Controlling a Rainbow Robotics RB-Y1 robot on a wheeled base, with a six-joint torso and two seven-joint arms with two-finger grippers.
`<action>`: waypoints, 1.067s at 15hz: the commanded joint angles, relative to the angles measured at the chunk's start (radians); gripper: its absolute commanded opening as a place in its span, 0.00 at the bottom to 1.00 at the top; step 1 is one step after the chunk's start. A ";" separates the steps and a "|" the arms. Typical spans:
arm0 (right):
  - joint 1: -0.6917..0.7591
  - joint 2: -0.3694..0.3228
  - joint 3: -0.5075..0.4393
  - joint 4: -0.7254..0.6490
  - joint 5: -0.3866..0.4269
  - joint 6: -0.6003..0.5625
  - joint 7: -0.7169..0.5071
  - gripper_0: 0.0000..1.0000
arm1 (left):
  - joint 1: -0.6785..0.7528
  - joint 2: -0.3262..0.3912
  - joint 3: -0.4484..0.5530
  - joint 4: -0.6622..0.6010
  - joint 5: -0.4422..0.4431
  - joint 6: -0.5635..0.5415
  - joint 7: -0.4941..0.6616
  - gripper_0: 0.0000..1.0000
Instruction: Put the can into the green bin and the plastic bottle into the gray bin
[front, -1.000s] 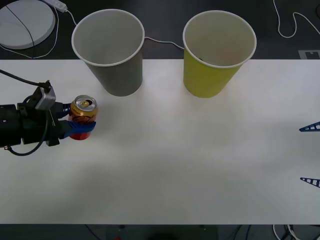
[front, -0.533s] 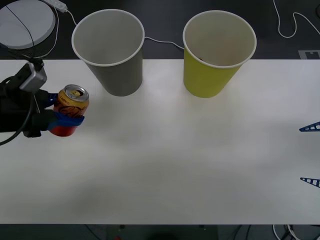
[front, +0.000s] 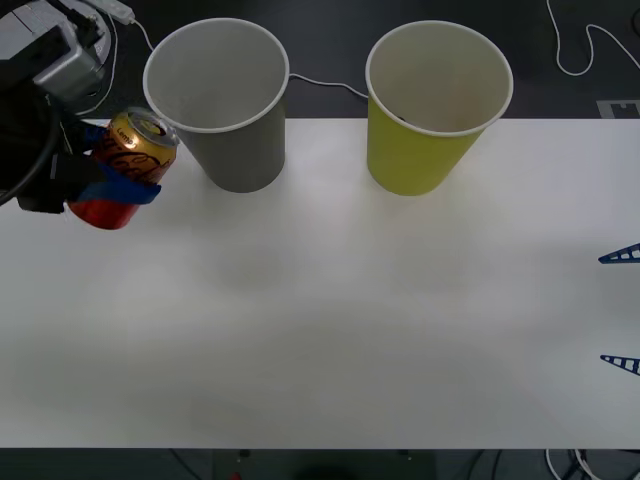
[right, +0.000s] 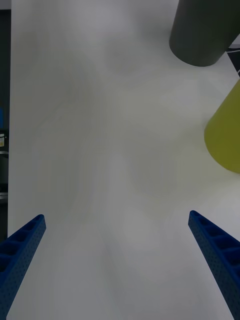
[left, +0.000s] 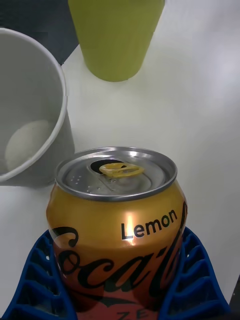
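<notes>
white table (front: 330, 330) spans the scene, with the gray bin (front: 222, 100) and the green bin (front: 432, 105) standing at its far edge. left gripper (front: 112, 170) clamps the can (front: 122, 168) between its blue fingers (left: 192, 280), the can tilted and lifted, just beside the gray bin. right gripper (right: 120, 260) hangs spread wide over bare table, well apart from both bins.

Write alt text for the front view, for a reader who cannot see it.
The left claw holds the can, tilted, off the white table beside the gray bin. The green bin stands to the gray bin's right. The right claw waits open at the table's right edge.
</notes>
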 joint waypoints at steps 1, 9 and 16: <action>0.000 0.000 0.000 0.000 0.000 0.000 0.000 1.00 | -0.191 -0.003 -0.113 0.027 -0.012 -0.077 0.081 0.00; 0.000 0.000 0.000 0.000 0.000 0.000 0.000 1.00 | -0.537 -0.241 -0.288 0.265 -0.086 -0.086 0.098 0.00; 0.000 0.000 0.000 0.000 0.000 0.000 0.000 1.00 | -0.810 -0.422 -0.484 0.507 -0.207 -0.037 0.137 0.00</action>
